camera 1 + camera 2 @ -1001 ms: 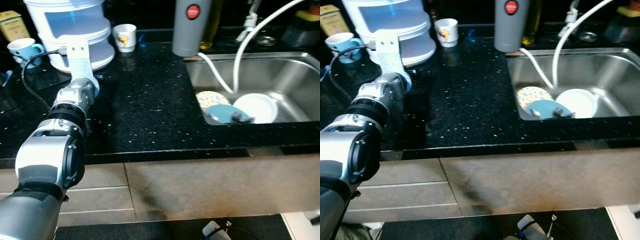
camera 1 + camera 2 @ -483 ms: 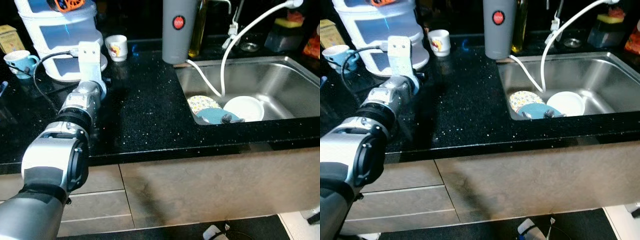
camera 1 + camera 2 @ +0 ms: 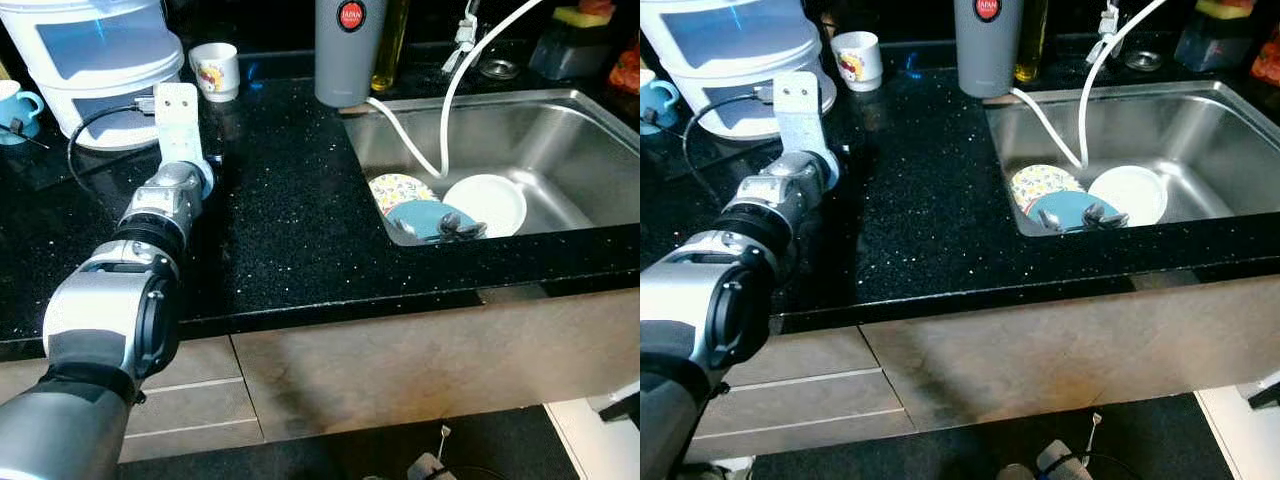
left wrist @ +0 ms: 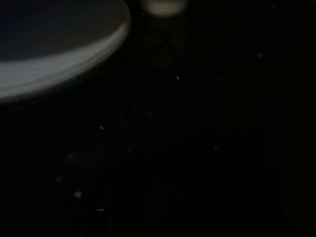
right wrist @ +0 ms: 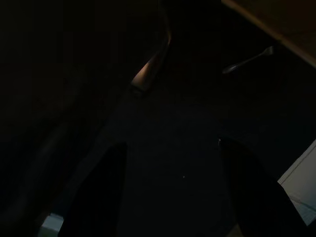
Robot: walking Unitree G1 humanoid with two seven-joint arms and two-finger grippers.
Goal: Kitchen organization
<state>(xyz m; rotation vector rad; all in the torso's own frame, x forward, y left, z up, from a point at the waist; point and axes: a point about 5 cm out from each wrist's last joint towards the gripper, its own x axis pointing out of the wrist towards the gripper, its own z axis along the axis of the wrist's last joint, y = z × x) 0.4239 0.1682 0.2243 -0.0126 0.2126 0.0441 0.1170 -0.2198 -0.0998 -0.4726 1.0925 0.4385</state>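
Left arm (image 3: 160, 215) stretched over the black counter (image 3: 290, 210) toward 11 o'clock, gripper end near the white container (image 3: 95, 60) and small cup (image 3: 215, 70); finger state impossible to tell. Right gripper (image 5: 170, 197) hanging in shadow, fingers spread apart, grasping nothing. At 2 o'clock, plates (image 3: 485, 203) lying in the sink (image 3: 560, 130).

The black surface (image 3: 290, 210) lies open in a wide band from its front edge back toward the grey flask (image 3: 347, 50), between the left arm (image 3: 160, 215) and the sink (image 3: 560, 130). At the back left, the white stacked container (image 3: 95, 60), a blue mug (image 3: 12, 100) and a small white cup (image 3: 215, 70) crowd the way. In the sink, plates (image 3: 450, 205) fill the near corner, and a white hose (image 3: 420, 150) arcs across it.
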